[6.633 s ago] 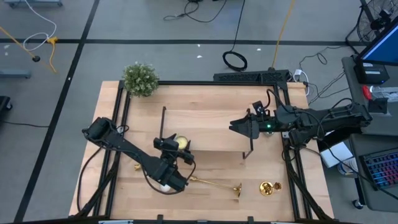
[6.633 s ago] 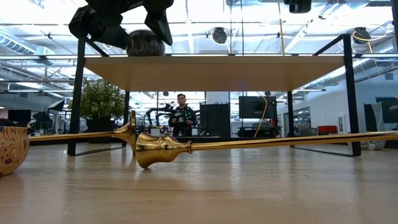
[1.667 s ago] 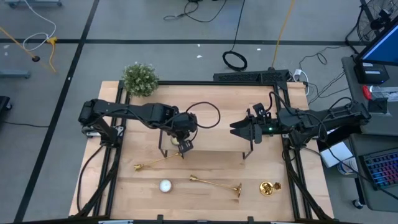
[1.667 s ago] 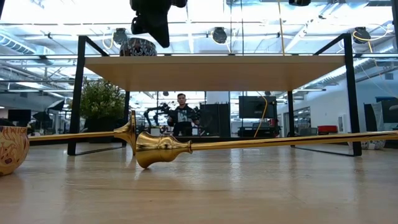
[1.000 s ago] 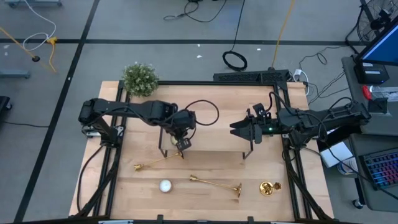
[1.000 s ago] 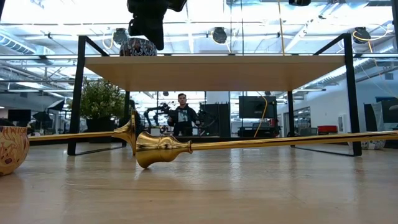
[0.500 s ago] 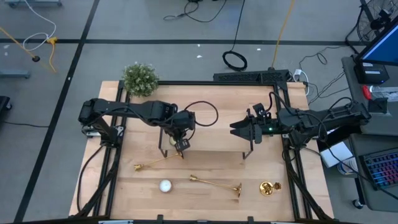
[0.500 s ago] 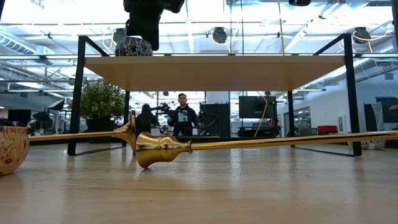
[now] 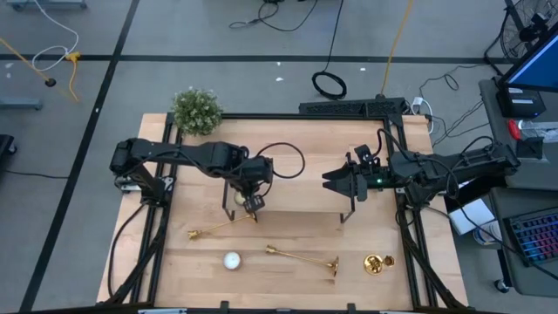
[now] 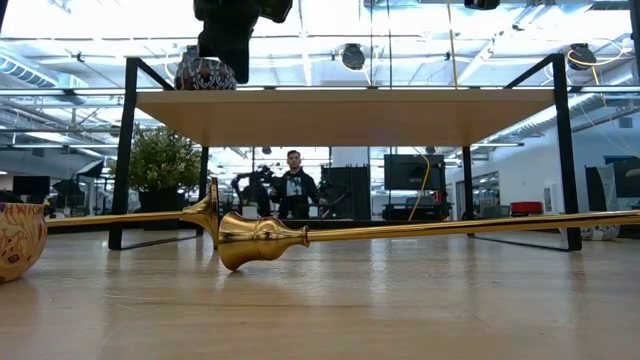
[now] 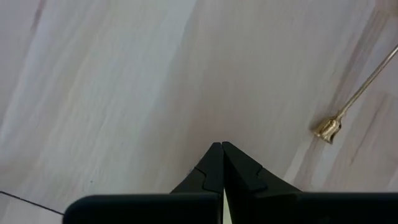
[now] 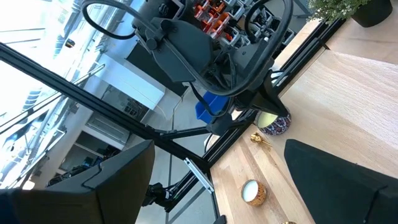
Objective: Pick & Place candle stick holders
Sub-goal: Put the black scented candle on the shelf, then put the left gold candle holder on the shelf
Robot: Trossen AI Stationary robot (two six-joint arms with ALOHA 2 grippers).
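Clearly two shiny gold candle stick holders lie flat on the table [image 9: 288, 288]: one candlestick [image 9: 303, 257] near the front edge, long axis left-right, another candlestick [image 9: 218, 228] slanting leftward. Left gripper [image 9: 252, 201] hovers pinched shut, empty, over the shelf [image 9: 296, 187]; right gripper [image 9: 335, 180] gapes, empty.

The left gripper [image 9: 250, 200] has turned and closed above the shelf [image 9: 305, 179].

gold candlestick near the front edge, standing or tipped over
Tipped over: the candlestick lies flat on the table, stem level in the low view.
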